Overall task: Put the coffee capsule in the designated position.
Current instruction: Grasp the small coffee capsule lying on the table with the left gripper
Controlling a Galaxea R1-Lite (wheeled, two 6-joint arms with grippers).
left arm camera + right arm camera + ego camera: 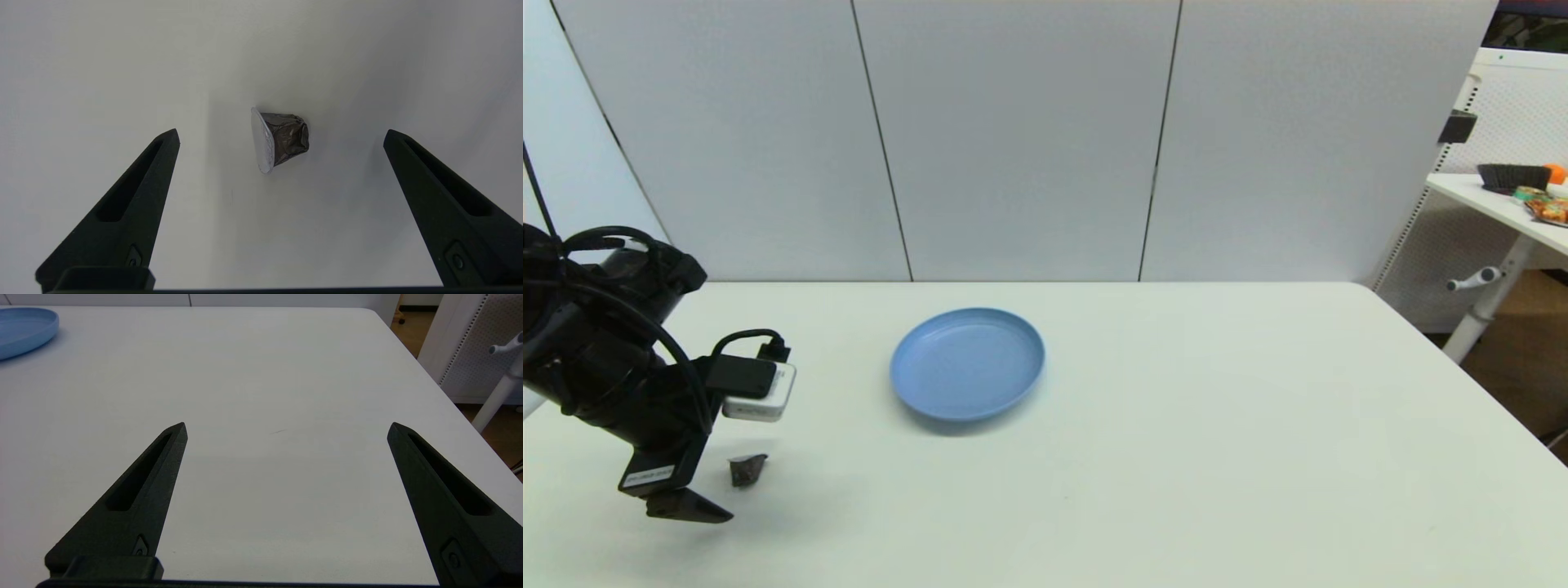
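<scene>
On the near left part of the white table (pixel 1176 457), one coffee capsule (pixel 746 469) lies tipped on its side, its dark crumpled body and pale flat rim both showing. From the left wrist camera the capsule (pixel 280 139) sits on the bare tabletop between the lines of the two black fingers (pixel 135 204) and a little beyond their tips, touching neither; its rim faces toward one finger and its narrow end toward the other. The left gripper (pixel 715 498) hangs just above the table beside the capsule, with its jaws spread wide and nothing held between them. In the head view only one fingertip of that gripper shows clearly, low and just to the near left of the capsule.

One blue plate (pixel 967 362) rests farther back toward the middle of the table, well apart from the capsule, and holds nothing. Its rim (pixel 24 328) also shows at the edge of the right wrist camera.

The right gripper (pixel 286 428) is out of the head view; its own camera shows it over bare table on the right side, jaws wide apart and holding nothing.

Counted: one capsule, one plate, two grippers, each with two fingers. Off to the far right stands a second table (pixel 1494 204) with a dark basket (pixel 1512 176) and a few small items too small to tell.
</scene>
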